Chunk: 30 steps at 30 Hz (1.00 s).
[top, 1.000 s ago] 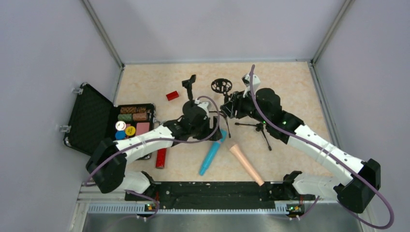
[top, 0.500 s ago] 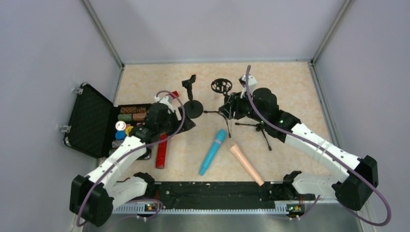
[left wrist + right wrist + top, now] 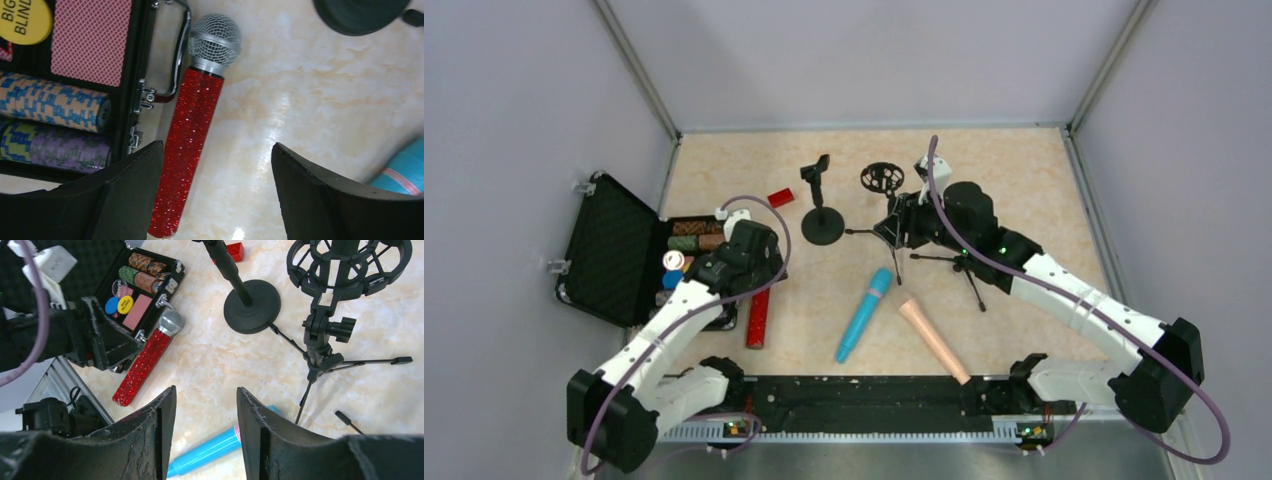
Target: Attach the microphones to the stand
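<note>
Red microphone (image 3: 192, 150): flat on the worktop (image 3: 1024, 180) beside the open case (image 3: 609, 250); from above, its grey head is hidden under the left arm.
Left fingers (image 3: 125, 200): apart above it, empty.
Right fingers (image 3: 145, 440): apart, empty, near the tripod stand (image 3: 320, 340).
Blue microphone (image 3: 864, 314), pink microphone (image 3: 934, 339): lying mid-worktop.

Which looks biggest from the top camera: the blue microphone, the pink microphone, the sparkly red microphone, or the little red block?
1. Blue microphone and pink microphone: about equally long, so a tie.
2. Sparkly red microphone: looks shorter, but the left arm hides its head.
3. Little red block: clearly smallest.
</note>
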{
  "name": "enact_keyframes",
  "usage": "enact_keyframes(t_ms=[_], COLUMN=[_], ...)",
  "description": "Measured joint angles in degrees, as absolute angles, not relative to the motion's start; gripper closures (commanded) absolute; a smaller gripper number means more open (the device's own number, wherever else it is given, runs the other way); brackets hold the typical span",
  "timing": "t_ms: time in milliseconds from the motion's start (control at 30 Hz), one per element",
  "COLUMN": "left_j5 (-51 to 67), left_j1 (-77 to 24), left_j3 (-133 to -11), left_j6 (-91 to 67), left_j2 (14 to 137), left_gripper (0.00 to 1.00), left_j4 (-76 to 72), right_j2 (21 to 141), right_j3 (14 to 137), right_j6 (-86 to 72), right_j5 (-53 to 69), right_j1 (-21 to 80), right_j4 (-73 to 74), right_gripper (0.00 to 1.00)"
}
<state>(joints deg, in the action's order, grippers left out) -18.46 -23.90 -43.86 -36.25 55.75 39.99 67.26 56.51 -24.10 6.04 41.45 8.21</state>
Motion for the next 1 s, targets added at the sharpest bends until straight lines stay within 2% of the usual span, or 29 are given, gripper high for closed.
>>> enact_keyframes(t_ms=[400,767,867,900,1000], left_j5=[-20.29,-17.47,-15.94,-15.40,-13.50], left_j1=[-23.64,-22.87,-22.46,-22.44,-22.33], left_j3=[-44.27,-44.25,-44.12,-44.05,-44.16], left_j6=[-35.81,-34.57,-34.41,-34.41,-34.50], left_j2=[71.37,78.98,81.54,82.24,83.20], left_gripper=[0.20,0.25,0.32,0.37,0.68], left_j4=[41.54,39.05,37.43,37.08,35.94], right_j2=[67.24,66.37,66.35,66.32,65.87], right_j3=[55.86,55.00,54.65,54.61,54.30], right_j6=[-24.08,-24.10,-24.10,-24.08,-24.08], right_j5=[6.09,5.50,5.32,5.19,4.75], right_j1=[41.45,41.45,41.45,41.45,41.45], right_j4=[8.16,8.25,8.25,8.32,8.40], right_gripper=[0.53,0.53,0.53,0.53,0.53])
